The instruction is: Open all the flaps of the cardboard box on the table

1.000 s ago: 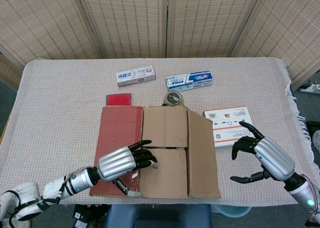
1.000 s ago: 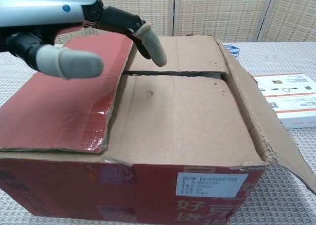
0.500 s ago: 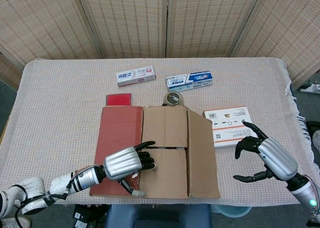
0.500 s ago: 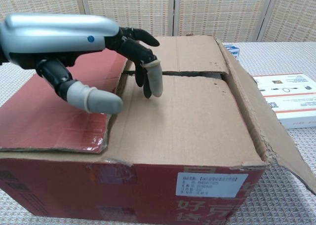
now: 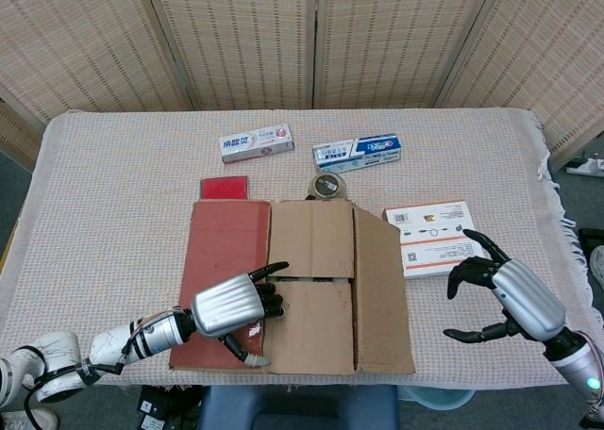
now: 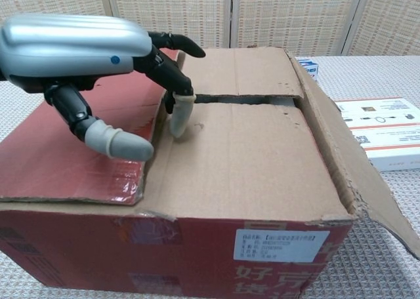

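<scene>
1. Woven screens back a cloth-covered surface (image 5: 113, 194); the cardboard box (image 5: 311, 289) sits at its near edge, centred in front of the robot.
2. Left hand (image 5: 231, 305) hovers over the box top, grasping nothing, fingers curled downward; one fingertip (image 6: 178, 119) touches the near inner flap (image 6: 243, 161) just beside the centre seam (image 6: 249, 99).
3. Right hand (image 5: 510, 293) hangs released, fingers spread, beside the box and near a white carton (image 5: 429, 234).
4. Handling, judged: corrugated board looks light and stiff yet creases easily; the flaps hinge at their folds. Best purchase is the free edge at the seam, hooked from beneath.
5. Head view alone shows the right hand, two toothpaste boxes (image 5: 257, 142) and a tape roll (image 5: 328, 185) behind.
6. Chest view alone shows the fingertip contact and the torn right flap (image 6: 354, 161).
</scene>
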Controlling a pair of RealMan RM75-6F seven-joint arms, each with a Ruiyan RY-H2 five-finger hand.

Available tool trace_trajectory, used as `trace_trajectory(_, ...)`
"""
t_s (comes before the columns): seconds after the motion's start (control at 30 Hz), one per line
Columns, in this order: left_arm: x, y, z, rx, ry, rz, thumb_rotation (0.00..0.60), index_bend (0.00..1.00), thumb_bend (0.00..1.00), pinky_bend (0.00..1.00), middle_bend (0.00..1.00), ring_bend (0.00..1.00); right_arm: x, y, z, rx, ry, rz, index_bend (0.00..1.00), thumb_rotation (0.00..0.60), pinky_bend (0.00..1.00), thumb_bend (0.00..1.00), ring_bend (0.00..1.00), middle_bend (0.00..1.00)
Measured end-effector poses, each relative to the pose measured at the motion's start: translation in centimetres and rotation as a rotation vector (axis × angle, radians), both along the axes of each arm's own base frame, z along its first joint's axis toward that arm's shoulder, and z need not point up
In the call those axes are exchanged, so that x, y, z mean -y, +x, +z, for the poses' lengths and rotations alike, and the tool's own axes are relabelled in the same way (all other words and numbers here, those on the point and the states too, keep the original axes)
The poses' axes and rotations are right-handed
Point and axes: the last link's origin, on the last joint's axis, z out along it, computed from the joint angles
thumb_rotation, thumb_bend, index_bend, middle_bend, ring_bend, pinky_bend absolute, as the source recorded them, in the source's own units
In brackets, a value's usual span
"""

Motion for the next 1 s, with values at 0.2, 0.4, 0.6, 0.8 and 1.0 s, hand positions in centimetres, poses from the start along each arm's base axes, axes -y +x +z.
trace_trajectory(0.2, 0.0, -0.1, 0.6, 0.008, 0.022, -0.008, 0.117, 0.55, 0.21, 0.00, 0.54, 0.48, 0.0, -0.1, 0.0, 0.004, -0.002, -0.003, 0.54, 0.328, 0.00, 0.11, 0.42, 0.54)
trace_trajectory(0.4, 0.1, -0.3, 1.9, 0.021, 0.046, -0.007, 0.116, 0.56, 0.21, 0.00, 0.56, 0.49, 0.1, -0.3, -0.1, 0.013, -0.005, -0.009, 0.53, 0.329, 0.00, 0.11, 0.42, 0.54)
trace_trajectory(0.6, 0.2, -0.6, 3.9, 0.028, 0.079, 0.016, 0.114, 0.57, 0.21, 0.00, 0.56, 0.50, 0.2, -0.5, -0.1, 0.022, -0.006, -0.012, 0.53, 0.328, 0.00, 0.11, 0.42, 0.54)
trace_trajectory(0.8, 0.7, -1.0, 6.4, 0.064, 0.118, 0.054, 0.115, 0.57, 0.21, 0.00, 0.56, 0.50, 0.4, -0.5, -0.1, 0.030, -0.010, -0.008, 0.53, 0.326, 0.00, 0.11, 0.42, 0.54)
trace_trajectory(1.0, 1.1, -1.6, 8.4, 0.102, 0.150, 0.090, 0.113, 0.57, 0.21, 0.00, 0.56, 0.50, 0.5, -0.2, 0.2, 0.034, -0.019, 0.002, 0.54, 0.327, 0.00, 0.11, 0.42, 0.54)
